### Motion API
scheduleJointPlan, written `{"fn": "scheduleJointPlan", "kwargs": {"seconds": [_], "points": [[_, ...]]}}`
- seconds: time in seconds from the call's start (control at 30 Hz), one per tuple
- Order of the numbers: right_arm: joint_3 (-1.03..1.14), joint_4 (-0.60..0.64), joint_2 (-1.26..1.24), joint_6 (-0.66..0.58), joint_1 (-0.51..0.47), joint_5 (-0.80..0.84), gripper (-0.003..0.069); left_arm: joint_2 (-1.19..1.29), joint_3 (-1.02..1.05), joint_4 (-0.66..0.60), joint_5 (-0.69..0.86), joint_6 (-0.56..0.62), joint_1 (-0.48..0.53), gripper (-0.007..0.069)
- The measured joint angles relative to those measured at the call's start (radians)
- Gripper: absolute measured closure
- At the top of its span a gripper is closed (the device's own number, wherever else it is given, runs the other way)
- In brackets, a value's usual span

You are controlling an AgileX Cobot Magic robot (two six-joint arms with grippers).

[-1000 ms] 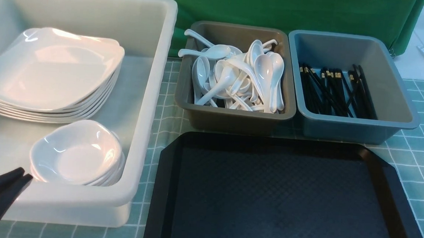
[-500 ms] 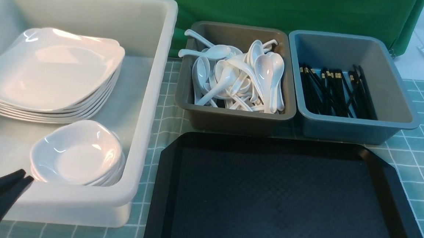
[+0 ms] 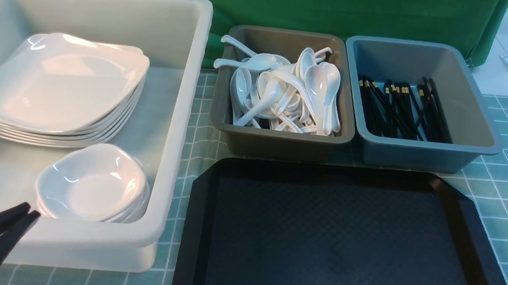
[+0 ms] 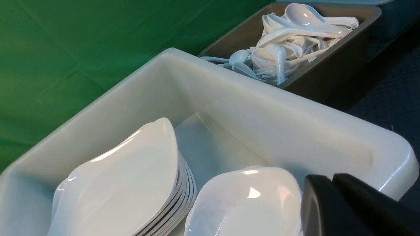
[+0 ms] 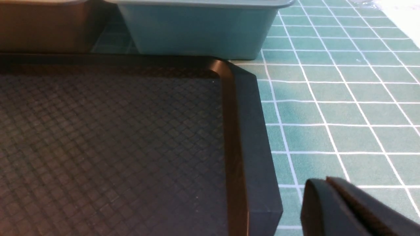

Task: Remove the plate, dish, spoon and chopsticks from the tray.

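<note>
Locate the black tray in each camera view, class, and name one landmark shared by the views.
Front view: the tray fills the lower centre and right, nothing on it.
Left wrist view: only a dark strip of it at the right edge.
Right wrist view: its corner and textured floor fill the left.
Shared landmark: the brown spoon bin behind it.

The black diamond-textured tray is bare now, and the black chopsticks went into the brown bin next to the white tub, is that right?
Not quite. The black diamond-textured tray is bare, but the front view shows the black chopsticks in the blue-grey bin on the right. The brown bin holds white spoons.
</note>
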Motion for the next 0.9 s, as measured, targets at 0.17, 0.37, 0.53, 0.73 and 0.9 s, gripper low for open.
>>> {"fn": "scheduleJointPlan", "kwargs": {"seconds": [0.17, 0.37, 0.53, 0.73, 0.9], "points": [[0.000, 0.000, 0.000, 0.001, 0.000, 0.000, 0.0602, 0.000, 0.003, 0.000, -0.002, -0.018, 0.000, 0.0607], [0.000, 0.000, 0.000, 0.001, 0.000, 0.000, 0.0582, -0.064, 0.021, 0.215, -0.019, -0.640, 0.112, 0.0607], [0.000, 0.000, 0.000, 0.002, 0.000, 0.001, 0.0570, -0.175, 0.092, 0.327, -0.017, -0.908, 0.243, 0.0607], [0.000, 0.001, -0.001, 0.009, 0.000, 0.002, 0.0554, -0.241, 0.274, 0.337, -0.004, -0.934, 0.301, 0.0607], [0.000, 0.000, -0.002, 0.012, 0.000, 0.000, 0.0545, -0.241, 0.278, 0.337, -0.093, -0.933, 0.300, 0.0607]]}}
